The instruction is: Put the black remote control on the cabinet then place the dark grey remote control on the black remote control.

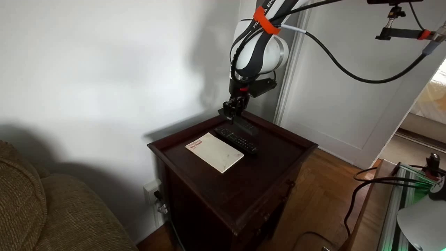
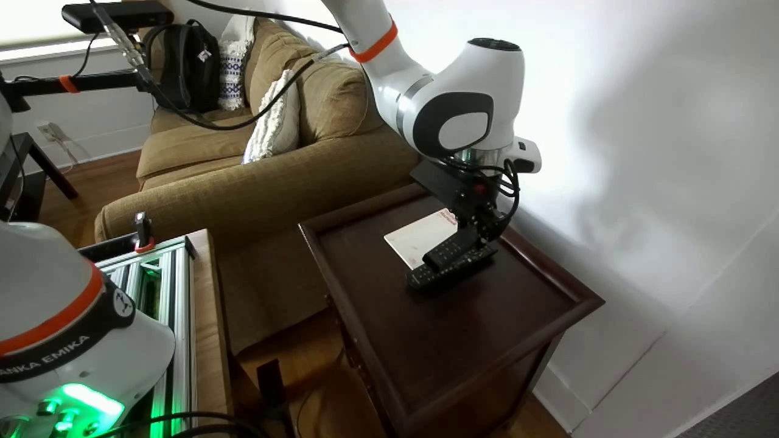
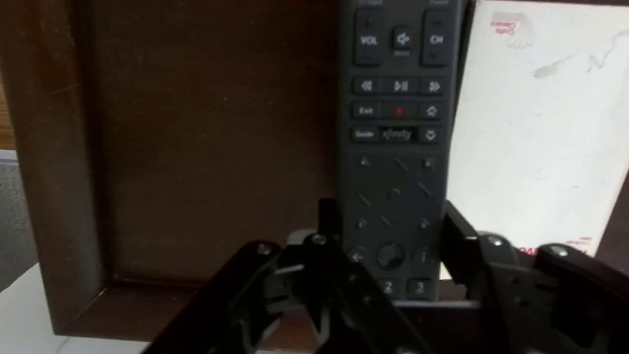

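Note:
The cabinet (image 1: pixel 223 191) is dark reddish-brown with a raised-edge top. The black remote control (image 1: pixel 237 140) lies flat on it beside a book and also shows in an exterior view (image 2: pixel 453 271). My gripper (image 3: pixel 391 223) is shut on the dark grey remote control (image 3: pixel 395 162), with one finger at each long side. In both exterior views the gripper (image 1: pixel 231 119) holds this remote (image 1: pixel 246 126) raised over the cabinet top, roughly lined up with the black one. In an exterior view the held remote (image 2: pixel 449 250) overlaps the black one. In the wrist view it hides most or all of the black remote.
A pale book (image 1: pixel 214 151) lies on the cabinet beside the black remote. White walls stand behind the cabinet. A tan sofa (image 2: pixel 261 188) stands close to one side. The robot's base (image 2: pixel 79 328) is on a metal frame across the floor gap. A cable hangs from the arm.

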You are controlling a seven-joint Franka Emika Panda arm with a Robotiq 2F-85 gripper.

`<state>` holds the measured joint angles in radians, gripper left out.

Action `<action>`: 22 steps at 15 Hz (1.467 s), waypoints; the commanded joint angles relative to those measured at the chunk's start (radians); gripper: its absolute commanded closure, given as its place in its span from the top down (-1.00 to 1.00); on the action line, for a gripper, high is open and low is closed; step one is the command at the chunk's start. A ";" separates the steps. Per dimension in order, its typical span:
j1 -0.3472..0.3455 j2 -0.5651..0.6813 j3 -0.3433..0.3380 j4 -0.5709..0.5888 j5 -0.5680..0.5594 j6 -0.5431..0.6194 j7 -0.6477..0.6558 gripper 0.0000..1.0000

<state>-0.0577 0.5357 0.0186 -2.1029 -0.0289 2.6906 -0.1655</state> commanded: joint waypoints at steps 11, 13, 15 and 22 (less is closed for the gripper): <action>0.016 0.048 -0.011 0.022 0.010 -0.104 0.079 -0.49; 0.013 0.061 -0.007 0.027 0.018 -0.104 0.084 -0.49; 0.014 0.072 -0.008 0.034 0.020 -0.105 0.092 -0.49; 0.008 0.102 -0.005 0.063 0.026 -0.102 0.097 -0.49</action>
<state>-0.0484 0.6113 0.0131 -2.0686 -0.0184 2.5951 -0.0756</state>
